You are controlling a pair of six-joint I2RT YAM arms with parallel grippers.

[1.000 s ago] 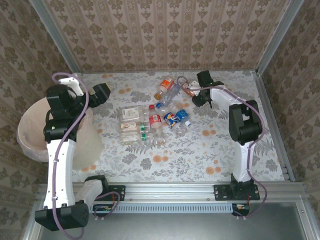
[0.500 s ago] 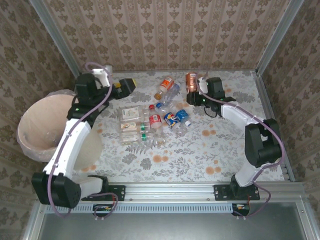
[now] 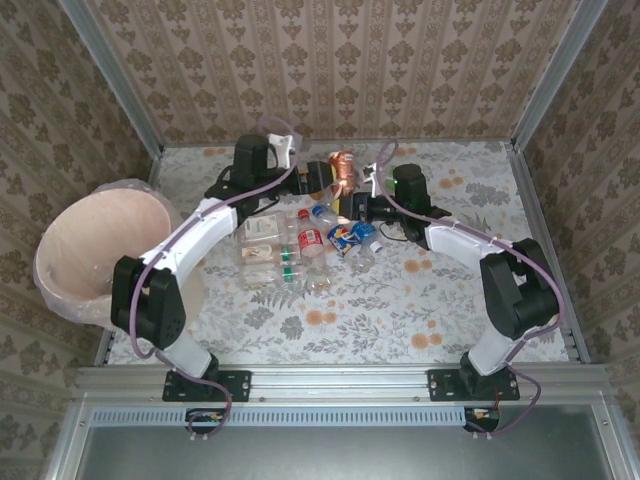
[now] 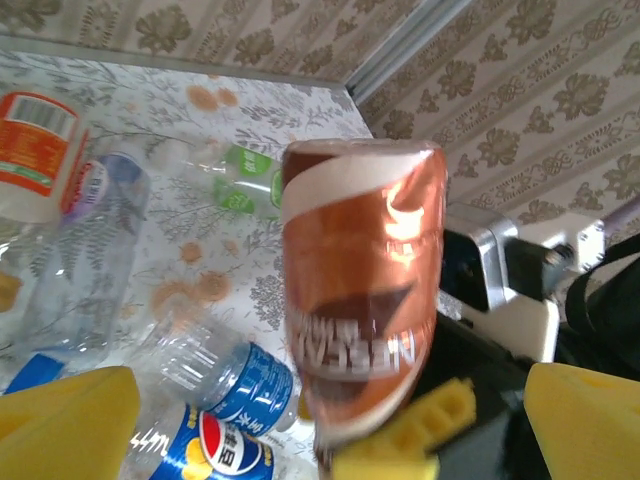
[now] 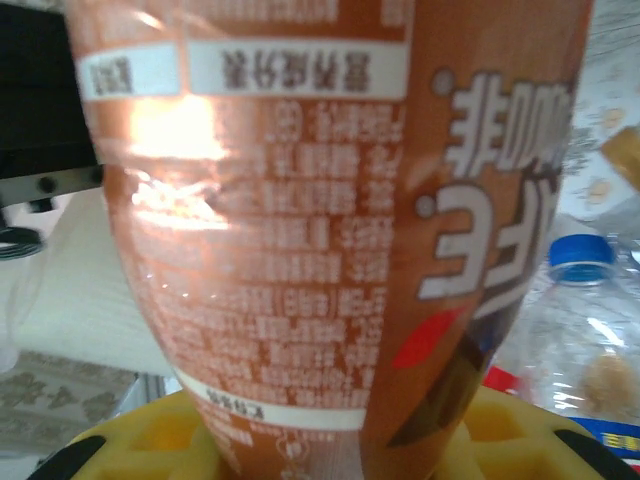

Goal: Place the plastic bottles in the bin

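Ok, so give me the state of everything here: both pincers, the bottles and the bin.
Left pincer: open, facing the brown-labelled bottle.
Right pincer: shut on the brown-labelled bottle.
Brown-labelled bottle: held above the table.
Other bottles: lying loose on the table.
Bin: upright, open-topped.

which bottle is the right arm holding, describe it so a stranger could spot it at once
Find the pile of plastic bottles on the table, then look at its far edge. The right gripper has its jaws shut on one bottle there. It alone is wrapped all over in shiny copper-brown film with white lettering; its neighbours are clear with coloured labels.
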